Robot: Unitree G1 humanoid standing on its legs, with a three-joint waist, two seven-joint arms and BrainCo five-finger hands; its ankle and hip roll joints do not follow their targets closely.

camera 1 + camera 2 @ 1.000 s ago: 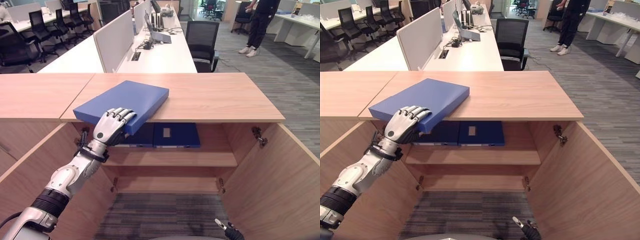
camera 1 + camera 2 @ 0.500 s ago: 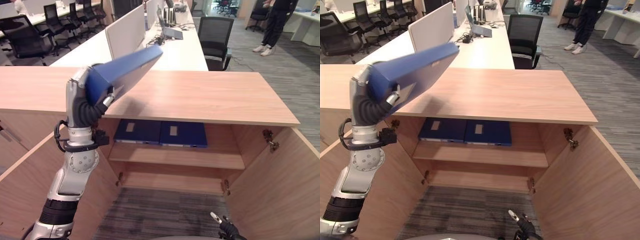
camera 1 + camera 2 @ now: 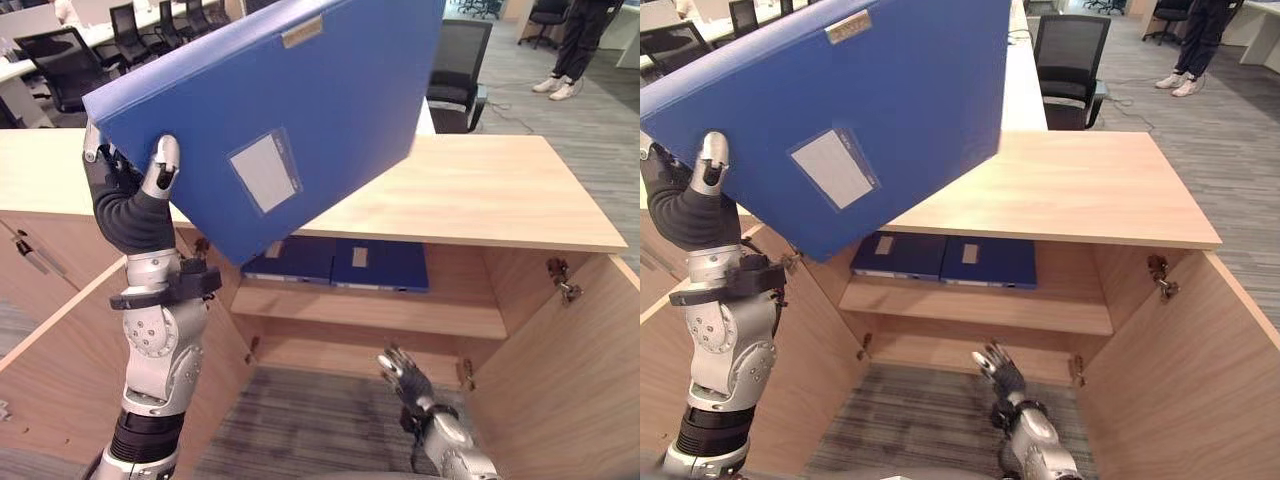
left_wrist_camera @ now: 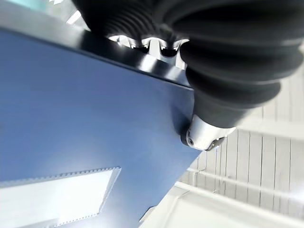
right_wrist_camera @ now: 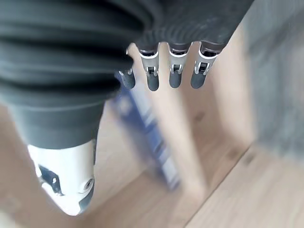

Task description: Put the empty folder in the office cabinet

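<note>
At nine o'clock of your view the left hand [image 3: 135,190] clamps the blue folder [image 3: 270,110] by its left corner, thumb across the labelled face, holding it tilted in the air above the cabinet [image 3: 500,190]. Down at five o'clock your right hand [image 3: 998,369] hangs empty, fingers relaxed, before the open cabinet, where two blue folders [image 3: 945,259] lie flat on the upper shelf [image 3: 980,305].
</note>
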